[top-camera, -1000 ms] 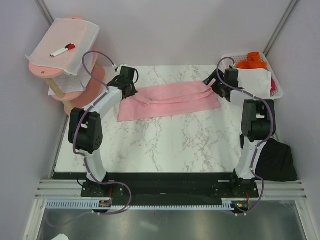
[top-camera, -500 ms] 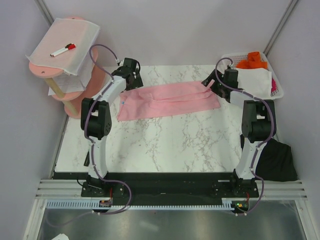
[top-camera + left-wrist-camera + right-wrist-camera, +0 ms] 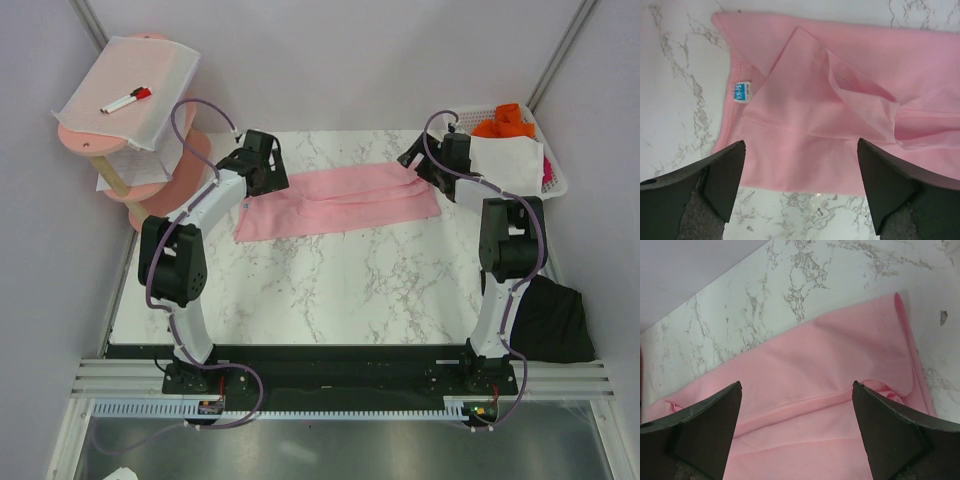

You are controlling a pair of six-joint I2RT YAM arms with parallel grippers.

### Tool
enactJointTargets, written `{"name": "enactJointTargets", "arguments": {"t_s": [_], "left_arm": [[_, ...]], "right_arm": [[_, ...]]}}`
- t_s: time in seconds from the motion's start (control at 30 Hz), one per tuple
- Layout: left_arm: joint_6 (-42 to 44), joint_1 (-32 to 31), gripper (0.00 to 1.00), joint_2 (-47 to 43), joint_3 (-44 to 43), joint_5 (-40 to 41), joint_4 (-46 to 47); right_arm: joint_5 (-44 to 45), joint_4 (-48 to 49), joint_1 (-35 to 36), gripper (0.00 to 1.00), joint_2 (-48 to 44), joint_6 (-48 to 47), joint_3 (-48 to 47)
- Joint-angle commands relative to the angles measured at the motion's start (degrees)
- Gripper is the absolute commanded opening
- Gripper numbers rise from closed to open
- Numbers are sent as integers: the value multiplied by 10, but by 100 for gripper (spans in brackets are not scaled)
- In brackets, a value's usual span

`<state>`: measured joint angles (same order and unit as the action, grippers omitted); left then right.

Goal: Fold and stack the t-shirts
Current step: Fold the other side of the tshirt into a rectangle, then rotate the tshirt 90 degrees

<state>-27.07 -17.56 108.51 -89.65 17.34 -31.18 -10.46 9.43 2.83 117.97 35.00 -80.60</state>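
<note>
The light pink t-shirt (image 3: 340, 200) lies folded into a long strip across the far half of the marble table (image 3: 330, 290). My left gripper (image 3: 268, 176) hovers open over its left end. In the left wrist view the gripper (image 3: 800, 145) spans the cloth's near edge, with the blue tag (image 3: 741, 91) and a folded-in sleeve (image 3: 840, 105) ahead. My right gripper (image 3: 420, 163) is open above the shirt's right end, and the right wrist view shows the gripper (image 3: 797, 385) wide over pink cloth (image 3: 805, 380) with nothing between the fingers. The black t-shirt (image 3: 552, 320) lies bunched beside the right arm.
A white basket (image 3: 556, 182) holding orange and white cloths stands at the back right. At the back left a pink tiered stand (image 3: 150, 180) carries a white mesh sheet (image 3: 150, 70) and a red-capped marker (image 3: 126, 100). Purple walls enclose the table.
My left gripper has opened and let go of the shirt's left end; it swung toward the back wall and came back over that end. The right gripper stayed open, nearly still.
</note>
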Motion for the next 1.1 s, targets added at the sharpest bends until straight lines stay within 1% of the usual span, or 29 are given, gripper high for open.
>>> {"name": "enactJointTargets", "arguments": {"t_s": [0.0, 0.03, 0.07, 0.1, 0.13, 0.17, 0.2, 0.23, 0.3, 0.33, 0.4, 0.43, 0.5, 0.6, 0.83, 0.93, 1.07], "left_arm": [[3, -26, 95, -22, 39, -17, 29], [4, -31, 93, -23, 53, -17, 33], [3, -40, 89, -22, 60, -14, 36], [5, -43, 57, -21, 68, -15, 39], [7, -48, 31, -13, 69, -16, 42], [5, -50, 4, -8, 70, -19, 43], [6, -50, 2, -1, 69, -22, 43], [6, -51, 2, 10, 68, -26, 42], [6, -51, 2, 21, 66, -27, 41], [5, -51, 2, 28, 65, -28, 41], [4, -51, 2, 36, 62, -31, 40], [3, -51, 2, 39, 62, -36, 40], [1, -51, 2, 47, 60, -38, 34], [0, -51, 2, 51, 57, -35, 27], [3, -51, 2, 66, 53, -25, 15], [2, -50, 2, 86, 44, -23, 5], [3, -48, 2, 121, 15, -15, -18]], "right_arm": [[37, -14, 9, 97, -7, -61, -34], [66, -27, 23, 89, -9, -76, -42], [75, -58, 30, 77, -6, -95, -68], [81, -71, 45, 6, -1, -121, -83], [101, -88, 54, 0, 6, -134, -101], [115, -125, 64, 0, 24, -148, -143], [122, -140, 84, 0, 36, -159, -166], [141, -178, 92, 0, 66, -185, -220], [149, -212, 110, 0, 99, -201, -275], [149, -241, 114, 0, 135, -207, -326], [149, -281, 116, 0, 174, -210, -386], [149, -316, 116, 0, 207, -211, -432], [151, -343, 117, 0, 230, -214, -460], [156, -347, 117, 0, 234, -213, -440], [157, -315, 117, 0, 195, -206, -342], [160, -318, 118, 0, 196, -205, -334], [183, -350, 119, 0, 201, -203, -331]]}}
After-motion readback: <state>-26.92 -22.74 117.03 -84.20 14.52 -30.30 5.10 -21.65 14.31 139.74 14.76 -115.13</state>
